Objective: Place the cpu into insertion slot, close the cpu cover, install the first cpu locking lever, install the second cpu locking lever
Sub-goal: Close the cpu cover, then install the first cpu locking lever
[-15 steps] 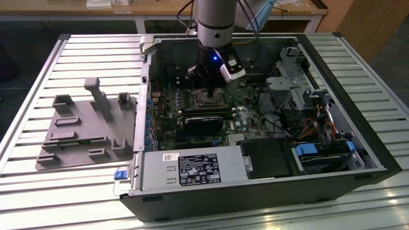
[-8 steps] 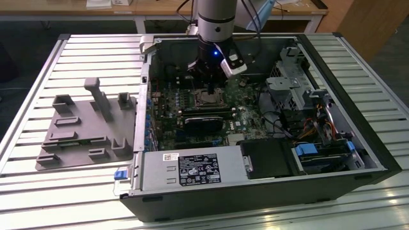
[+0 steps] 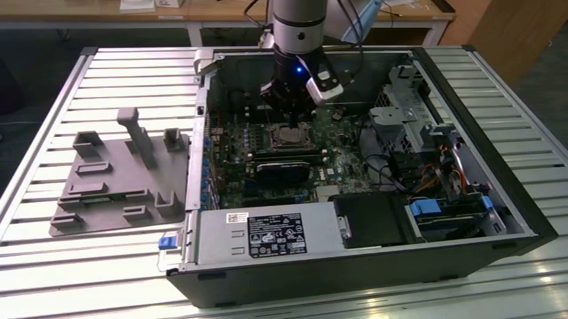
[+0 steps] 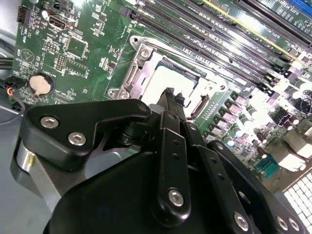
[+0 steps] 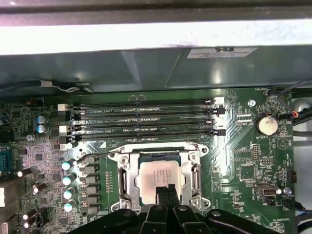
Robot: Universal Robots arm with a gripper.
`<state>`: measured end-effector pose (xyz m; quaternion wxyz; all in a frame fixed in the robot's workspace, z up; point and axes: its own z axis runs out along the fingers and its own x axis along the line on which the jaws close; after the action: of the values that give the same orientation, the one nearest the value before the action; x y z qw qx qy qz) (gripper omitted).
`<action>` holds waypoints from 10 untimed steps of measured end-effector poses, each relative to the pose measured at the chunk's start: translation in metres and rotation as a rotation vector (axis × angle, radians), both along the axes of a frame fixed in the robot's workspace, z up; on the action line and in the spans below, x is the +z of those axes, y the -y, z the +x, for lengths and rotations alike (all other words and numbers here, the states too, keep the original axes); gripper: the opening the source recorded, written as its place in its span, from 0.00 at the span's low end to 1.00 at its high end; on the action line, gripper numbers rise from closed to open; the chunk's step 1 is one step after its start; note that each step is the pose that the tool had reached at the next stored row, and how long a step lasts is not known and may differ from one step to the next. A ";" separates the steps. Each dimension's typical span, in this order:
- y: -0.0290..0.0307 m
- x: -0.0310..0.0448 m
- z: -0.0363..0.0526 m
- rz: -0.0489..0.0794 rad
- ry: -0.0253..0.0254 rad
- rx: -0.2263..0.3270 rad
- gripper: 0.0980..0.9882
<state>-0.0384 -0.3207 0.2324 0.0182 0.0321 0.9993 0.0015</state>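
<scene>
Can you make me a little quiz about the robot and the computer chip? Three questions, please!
1. True or false: the cpu lies in the insertion slot.
2. Which thing is the gripper nearest? A) the cpu B) the round battery C) the grey tray outside the case
3. Fill in the gap: ____ long memory slots run side by side near the insertion slot.
Key: 1 true; 2 A; 3 four.
</scene>
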 end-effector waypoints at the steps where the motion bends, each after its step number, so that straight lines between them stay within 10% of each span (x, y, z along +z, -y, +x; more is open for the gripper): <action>1: 0.0000 0.0000 -0.0007 0.000 0.0030 0.000 0.00; 10: 0.0000 0.0001 -0.0016 0.000 0.0075 0.000 0.00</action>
<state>-0.0400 -0.3207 0.2325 0.0219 0.0321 0.9992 0.0015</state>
